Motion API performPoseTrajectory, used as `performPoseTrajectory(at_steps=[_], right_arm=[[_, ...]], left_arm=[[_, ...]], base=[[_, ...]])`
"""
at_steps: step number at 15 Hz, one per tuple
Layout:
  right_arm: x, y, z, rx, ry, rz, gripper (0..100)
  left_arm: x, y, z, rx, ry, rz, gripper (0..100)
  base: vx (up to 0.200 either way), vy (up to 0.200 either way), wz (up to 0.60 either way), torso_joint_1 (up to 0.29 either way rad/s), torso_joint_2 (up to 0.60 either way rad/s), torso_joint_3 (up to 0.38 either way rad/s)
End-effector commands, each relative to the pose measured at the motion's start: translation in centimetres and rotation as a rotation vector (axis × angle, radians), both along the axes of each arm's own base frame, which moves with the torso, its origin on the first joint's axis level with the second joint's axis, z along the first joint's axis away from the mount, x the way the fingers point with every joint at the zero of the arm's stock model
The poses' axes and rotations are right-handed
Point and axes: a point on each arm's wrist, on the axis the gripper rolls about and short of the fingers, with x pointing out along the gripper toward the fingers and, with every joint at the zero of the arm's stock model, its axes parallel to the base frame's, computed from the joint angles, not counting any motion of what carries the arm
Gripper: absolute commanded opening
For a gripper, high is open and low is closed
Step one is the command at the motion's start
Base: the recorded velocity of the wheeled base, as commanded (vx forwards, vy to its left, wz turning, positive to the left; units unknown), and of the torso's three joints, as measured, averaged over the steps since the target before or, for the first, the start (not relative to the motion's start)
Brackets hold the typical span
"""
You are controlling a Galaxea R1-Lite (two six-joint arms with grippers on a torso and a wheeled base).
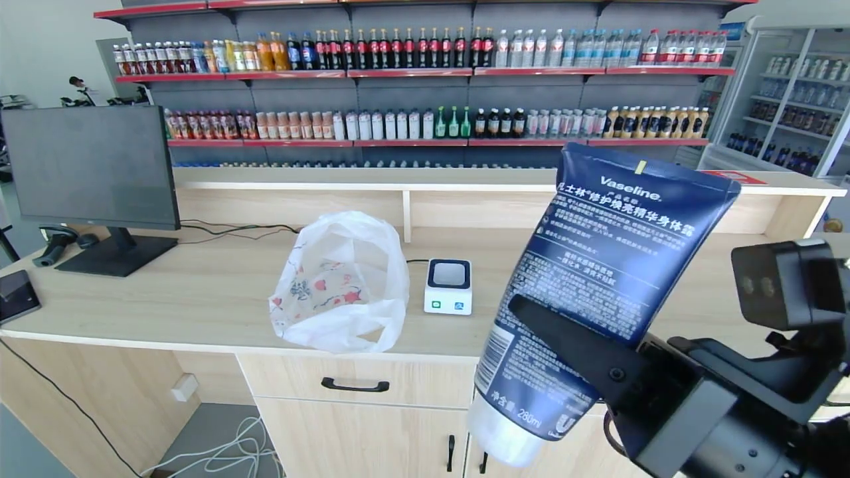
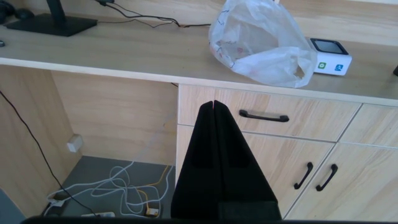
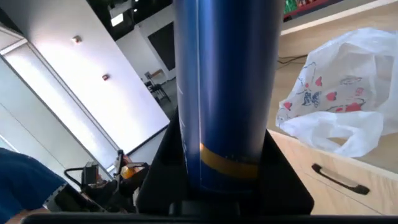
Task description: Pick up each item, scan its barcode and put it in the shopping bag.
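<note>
Blue lotion tube (image 1: 601, 265), cap-down, in right claw (image 1: 561, 335)

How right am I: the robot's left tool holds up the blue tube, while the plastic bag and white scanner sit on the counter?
Not quite: the right tool holds the blue tube, as the head view shows; the left tool is shut, empty. The plastic bag and white scanner do sit on the counter.

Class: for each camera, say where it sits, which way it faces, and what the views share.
Head view: on the head, facing down over the counter; right gripper holds the tube.
Left wrist view: just above counter level, facing the drawers; shut left gripper ahead.
Right wrist view: facing along the gripped tube toward the shopping bag.
Shared: all three show the shopping bag.
</note>
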Motion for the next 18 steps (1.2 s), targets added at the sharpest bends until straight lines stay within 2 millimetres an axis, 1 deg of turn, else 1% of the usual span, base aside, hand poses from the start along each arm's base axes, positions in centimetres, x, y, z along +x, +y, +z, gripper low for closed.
performPoseTrajectory(at_steps=[1,3,4,6,7,8,9,10,12,13,14,18], right_arm=[[2.3,1.1,-2.9,-0.128,0.049,-0.061,0],[3.2,2.2,-3.9,-0.214,0.036,-0.062,0],[4.0,3.0,-4.5,-0.280,0.018,-0.074,0],[4.9,4.0,-4.9,-0.301,0.004,-0.084,0],[6.6,4.5,-4.7,-0.338,-0.041,-0.145,0],[7.9,4.8,-4.3,-0.383,-0.076,-0.197,0],[9.5,5.0,-4.0,-0.408,-0.100,-0.285,0],[11.0,5.4,-3.8,-0.381,-0.141,-0.348,0],[14.3,5.9,-3.9,-0.287,-0.278,-0.459,0],[15.6,5.6,-4.2,-0.321,-0.312,-0.505,0],[16.2,5.2,-4.1,-0.341,-0.337,-0.531,0],[16.5,5.2,-4.7,-0.369,-0.338,-0.537,0]], left_arm=[[0.0,0.0,0.0,0.000,0.000,0.000,0],[0.0,0.0,0.0,0.000,0.000,0.000,0],[0.0,0.0,0.0,0.000,0.000,0.000,0],[0.0,0.0,0.0,0.000,0.000,0.000,0],[0.0,0.0,0.0,0.000,0.000,0.000,0],[0.0,0.0,0.0,0.000,0.000,0.000,0],[0.0,0.0,0.0,0.000,0.000,0.000,0],[0.0,0.0,0.0,0.000,0.000,0.000,0],[0.0,0.0,0.0,0.000,0.000,0.000,0],[0.0,0.0,0.0,0.000,0.000,0.000,0],[0.0,0.0,0.0,0.000,0.000,0.000,0],[0.0,0.0,0.0,0.000,0.000,0.000,0]], base=[[0.000,0.000,0.00,0.000,0.00,0.000],[0.000,0.000,0.00,0.000,0.00,0.000],[0.000,0.000,0.00,0.000,0.00,0.000],[0.000,0.000,0.00,0.000,0.00,0.000],[0.000,0.000,0.00,0.000,0.00,0.000],[0.000,0.000,0.00,0.000,0.00,0.000],[0.000,0.000,0.00,0.000,0.00,0.000],[0.000,0.000,0.00,0.000,0.00,0.000],[0.000,0.000,0.00,0.000,0.00,0.000],[0.000,0.000,0.00,0.000,0.00,0.000],[0.000,0.000,0.00,0.000,0.00,0.000],[0.000,0.000,0.00,0.000,0.00,0.000]])
